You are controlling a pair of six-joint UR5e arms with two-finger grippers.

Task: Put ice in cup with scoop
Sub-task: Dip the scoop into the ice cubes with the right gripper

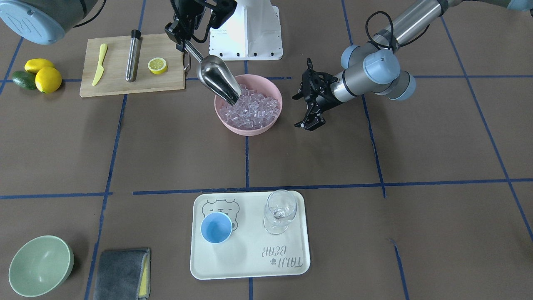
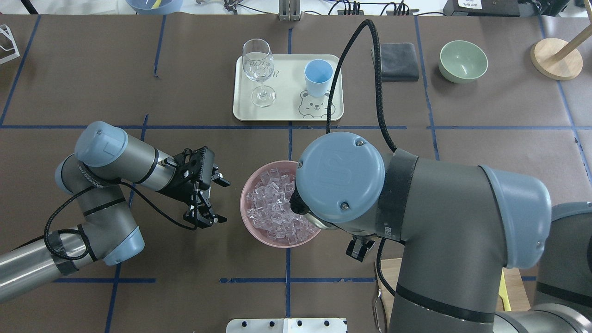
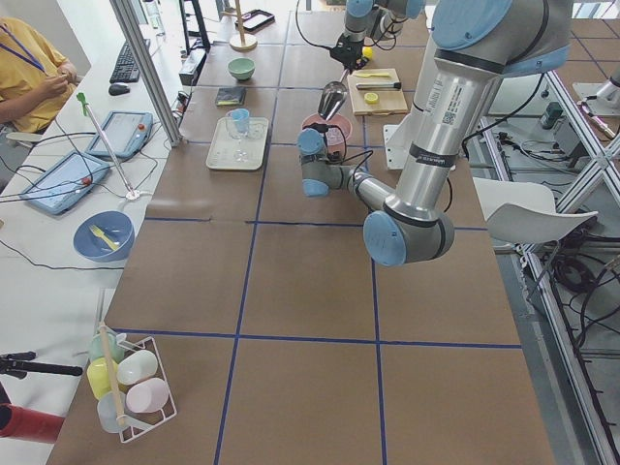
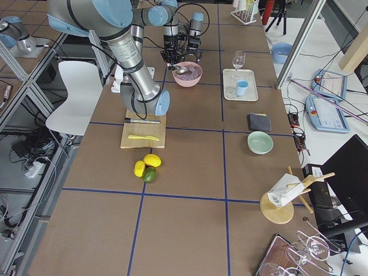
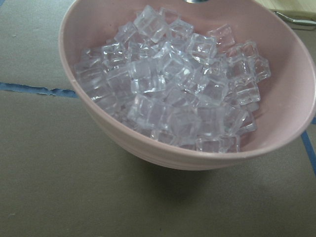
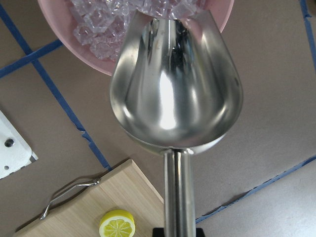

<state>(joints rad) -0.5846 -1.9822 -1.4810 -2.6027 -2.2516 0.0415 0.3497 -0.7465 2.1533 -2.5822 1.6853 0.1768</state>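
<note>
My right gripper (image 1: 182, 39) is shut on the rod handle of the steel scoop (image 1: 216, 79). The scoop slopes down, its front lip just above the ice (image 1: 250, 110) heaped in the pink bowl (image 1: 250, 131). The right wrist view shows the scoop's trough (image 6: 175, 84) empty, with its lip over the ice (image 6: 113, 19). My left gripper (image 2: 222, 201) is open and empty, just beside the bowl (image 2: 243, 203) and apart from it. Its wrist view looks into the ice (image 5: 173, 89). The light-blue cup (image 1: 216, 228) stands empty on the cream tray (image 1: 250, 258).
A clear stemmed glass (image 1: 280, 210) stands on the tray next to the cup. A cutting board (image 1: 116, 83) holds a yellow knife, a steel cylinder (image 1: 133, 56) and a lemon half. A green bowl (image 1: 39, 264) and a grey cloth (image 1: 120, 273) lie to one side of the tray.
</note>
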